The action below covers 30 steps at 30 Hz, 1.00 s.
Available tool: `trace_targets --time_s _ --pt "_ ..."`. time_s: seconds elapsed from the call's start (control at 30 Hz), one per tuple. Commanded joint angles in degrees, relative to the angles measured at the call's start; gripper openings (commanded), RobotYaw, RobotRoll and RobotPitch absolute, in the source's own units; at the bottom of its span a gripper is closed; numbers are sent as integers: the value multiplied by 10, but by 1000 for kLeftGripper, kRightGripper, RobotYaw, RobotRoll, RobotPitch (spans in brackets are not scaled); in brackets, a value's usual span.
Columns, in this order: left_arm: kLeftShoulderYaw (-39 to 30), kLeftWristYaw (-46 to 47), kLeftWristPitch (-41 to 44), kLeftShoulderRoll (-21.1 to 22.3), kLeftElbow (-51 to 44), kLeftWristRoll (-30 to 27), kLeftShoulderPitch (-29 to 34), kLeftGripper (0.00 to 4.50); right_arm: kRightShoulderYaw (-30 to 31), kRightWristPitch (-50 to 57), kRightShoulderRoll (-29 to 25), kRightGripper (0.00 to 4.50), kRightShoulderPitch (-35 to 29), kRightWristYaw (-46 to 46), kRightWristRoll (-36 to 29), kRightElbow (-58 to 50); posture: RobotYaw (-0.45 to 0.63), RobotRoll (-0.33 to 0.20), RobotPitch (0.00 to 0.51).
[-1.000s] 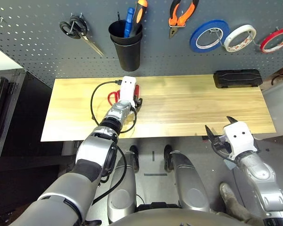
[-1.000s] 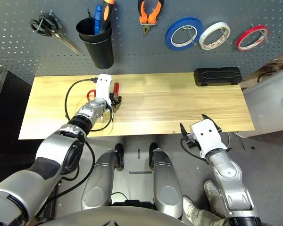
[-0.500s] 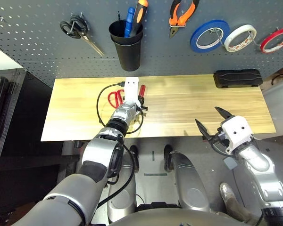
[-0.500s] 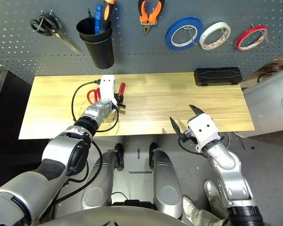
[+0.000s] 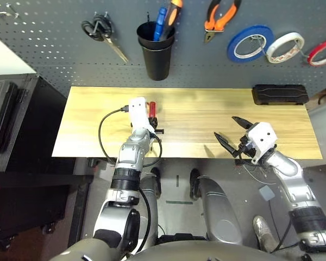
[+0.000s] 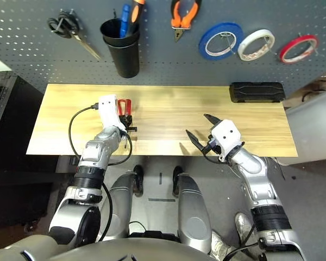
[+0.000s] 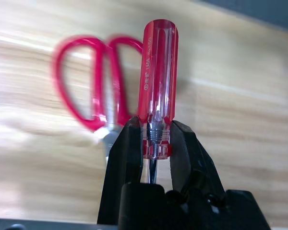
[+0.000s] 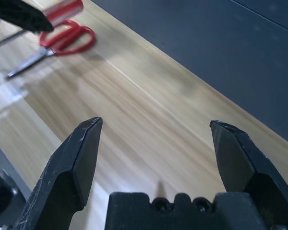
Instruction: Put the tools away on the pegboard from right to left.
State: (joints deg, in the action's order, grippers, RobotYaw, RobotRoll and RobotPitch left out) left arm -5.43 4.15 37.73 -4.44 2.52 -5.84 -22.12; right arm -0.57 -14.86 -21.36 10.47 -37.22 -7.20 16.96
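While its two black fingers pinch the collar of the slim screwdriver with a clear red handle (image 7: 158, 86), the left end effector (image 7: 156, 143) hangs above the pale wooden surface (image 5: 206, 114), red-handled scissors (image 7: 93, 91) lying just beyond. The right end effector (image 8: 158, 143) gapes wide, empty, over the surface's front edge. The dark grey perforated pegboard (image 5: 54, 43) stands behind.

My left gripper (image 6: 129, 124) holds the slim red-handled screwdriver (image 6: 125, 106) over the counter (image 6: 168, 117); my right gripper (image 6: 202, 130) hangs with fingers spread near the front edge.
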Motion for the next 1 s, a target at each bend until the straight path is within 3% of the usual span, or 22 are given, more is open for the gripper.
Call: trace_targets --time_s 0.03,0.23,0.57,0.8,1.0 --pt "-15 6 -15 -19 -76 -25 36 836 -1 -3 4 4500 13 -18 -16 43 326 0 308" --pt "-20 7 -39 -15 -139 -32 64 836 3 11 8 4500 53 -38 -19 95 387 0 298" --pt "-16 -9 -95 -15 -268 -84 70 836 -34 -88 13 4500 59 -137 -90 143 414 0 280" --pt "-24 -16 -84 18 -317 -108 13 836 -87 -177 6 4500 56 -226 -166 163 386 0 258" --pt "-45 -19 -58 58 -314 -135 -71 836 -113 -129 -31 4500 52 -275 -222 110 346 0 247"
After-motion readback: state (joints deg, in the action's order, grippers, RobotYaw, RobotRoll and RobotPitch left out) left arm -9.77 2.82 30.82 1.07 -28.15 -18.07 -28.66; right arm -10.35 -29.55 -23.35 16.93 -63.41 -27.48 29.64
